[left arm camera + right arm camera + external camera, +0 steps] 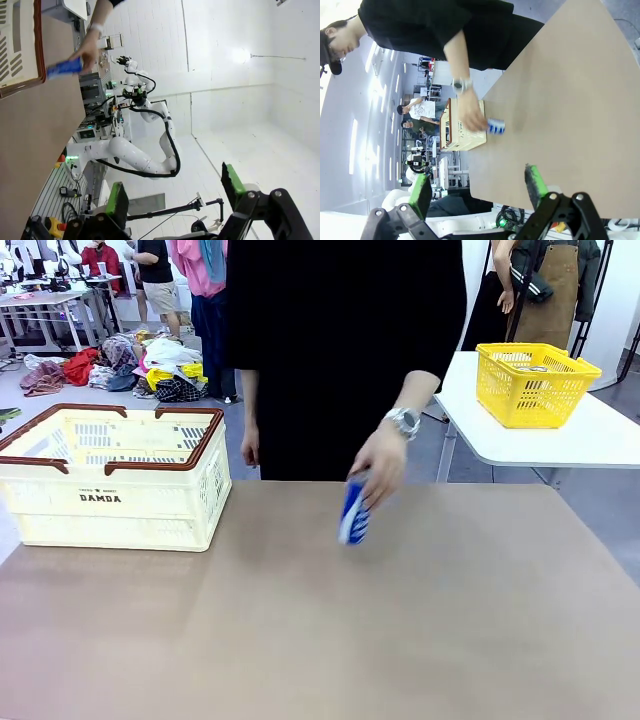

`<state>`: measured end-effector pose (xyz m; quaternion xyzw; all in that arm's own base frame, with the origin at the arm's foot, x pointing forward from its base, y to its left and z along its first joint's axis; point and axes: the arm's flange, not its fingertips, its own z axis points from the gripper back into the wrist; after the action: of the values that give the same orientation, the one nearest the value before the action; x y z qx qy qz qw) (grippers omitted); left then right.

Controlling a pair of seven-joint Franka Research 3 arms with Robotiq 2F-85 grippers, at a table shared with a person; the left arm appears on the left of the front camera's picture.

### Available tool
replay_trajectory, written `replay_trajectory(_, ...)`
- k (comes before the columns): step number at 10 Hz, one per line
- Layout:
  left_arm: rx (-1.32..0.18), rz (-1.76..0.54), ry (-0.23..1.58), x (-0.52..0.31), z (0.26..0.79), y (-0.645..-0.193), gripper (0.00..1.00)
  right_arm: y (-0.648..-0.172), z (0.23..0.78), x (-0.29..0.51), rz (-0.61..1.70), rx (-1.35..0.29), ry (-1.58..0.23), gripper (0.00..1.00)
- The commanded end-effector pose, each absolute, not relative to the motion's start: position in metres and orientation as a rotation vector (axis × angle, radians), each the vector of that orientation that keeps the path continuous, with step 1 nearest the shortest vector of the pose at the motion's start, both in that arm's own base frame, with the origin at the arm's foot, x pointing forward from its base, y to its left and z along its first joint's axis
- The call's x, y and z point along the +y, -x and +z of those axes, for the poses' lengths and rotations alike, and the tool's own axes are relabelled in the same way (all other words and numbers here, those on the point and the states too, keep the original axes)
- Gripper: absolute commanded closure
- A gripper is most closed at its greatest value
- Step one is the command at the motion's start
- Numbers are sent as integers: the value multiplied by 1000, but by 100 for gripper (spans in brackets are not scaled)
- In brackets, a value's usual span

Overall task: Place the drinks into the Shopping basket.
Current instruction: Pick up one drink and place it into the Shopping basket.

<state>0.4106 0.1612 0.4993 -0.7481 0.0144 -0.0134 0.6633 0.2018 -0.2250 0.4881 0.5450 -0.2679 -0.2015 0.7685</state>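
We look across a brown table (pixel 420 640) at a person in black standing at the far side. Their hand (pixel 378 465), with a watch on the wrist, grips a blue can (pixel 354 515) near the far middle of the table. The can is tilted, and its lower end is at or just above the surface; we cannot tell which. The basket (pixel 110 502) sits at the far left, well apart from the can. From here its inside looks bare. A yellow basket (pixel 535 388) stands on a separate white table at the far right.

Our left gripper (pixel 174 186) is spread wide with nothing between its green pads, held away from the table. Our right gripper (pixel 477 179) is also spread wide and holds nothing. It looks along the table toward the can.

We judge that the step in hand is taking this can once the person lets go. To do it well, we should wait until the hand is clear. We then close on the can's middle, because a slim can tips easily. The left arm seems the better choice, as the basket is on its side. We should lift the can above the brown rim before lowering it in.
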Motion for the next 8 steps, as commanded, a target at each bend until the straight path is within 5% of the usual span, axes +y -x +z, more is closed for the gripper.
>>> replay_trajectory(1, 40, -40, 1684, 172, 501, -407, 0, -204, 490, -226, -414, -615, -1200, 0)
replay_trajectory(8, 40, -40, 1684, 172, 501, -407, 0, -204, 490, -226, -414, -615, -1200, 0)
